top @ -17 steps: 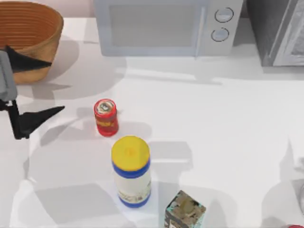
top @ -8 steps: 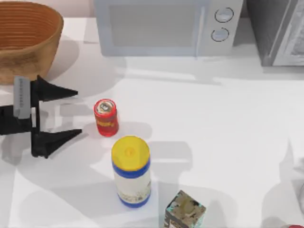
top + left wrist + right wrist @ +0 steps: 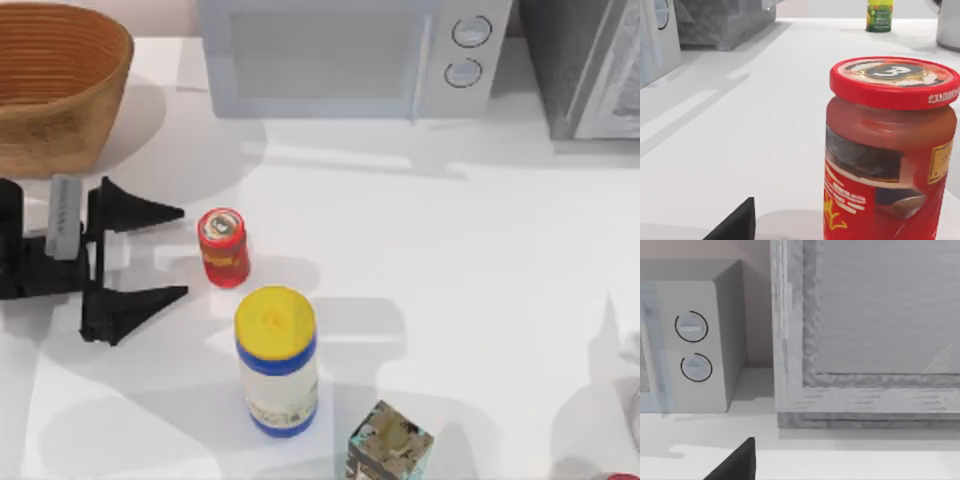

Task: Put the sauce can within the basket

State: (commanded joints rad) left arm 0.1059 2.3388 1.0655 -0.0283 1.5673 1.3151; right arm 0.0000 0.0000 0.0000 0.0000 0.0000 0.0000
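The sauce can is small and red with a silver top, standing upright left of the table's middle. Up close in the left wrist view the sauce can shows a red lid and a yellow-marked label. My left gripper is open just left of the can, one fingertip behind it and the other in front, both short of touching. The wicker basket sits at the far left corner. My right arm stays parked off to the right; one dark finger shows in the right wrist view.
A white bottle with a yellow cap stands just in front of the can, with a patterned box beside it. A microwave and a grey appliance line the back edge.
My left gripper has swung from beside the basket down and to the right, stopping open just left of the can. The can has not moved.
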